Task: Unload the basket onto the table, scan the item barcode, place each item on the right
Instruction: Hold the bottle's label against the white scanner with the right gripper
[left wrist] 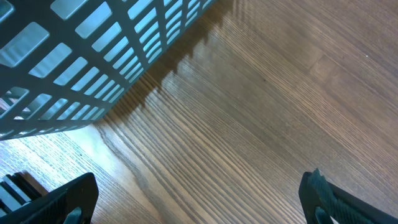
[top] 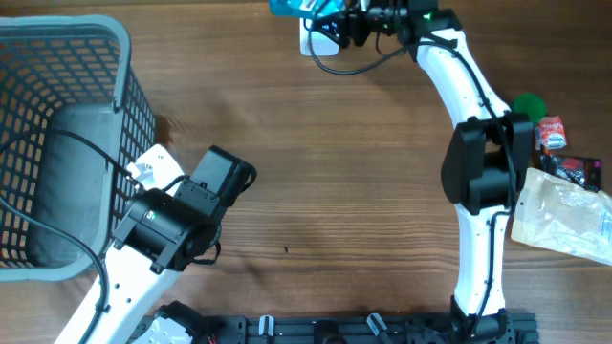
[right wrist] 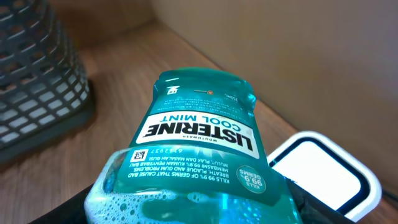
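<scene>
While aloft, mouthwash bottle point(right wrist: 200, 140) inside right claw point(top: 325, 13).

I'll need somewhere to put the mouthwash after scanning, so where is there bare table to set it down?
The wooden table is barest mid-width, between the grey plastic mesh basket with the left arm and the white right arm. Crowded: the right edge, with a clear plastic bag and red packet, and the top, around the white scanner.
</scene>
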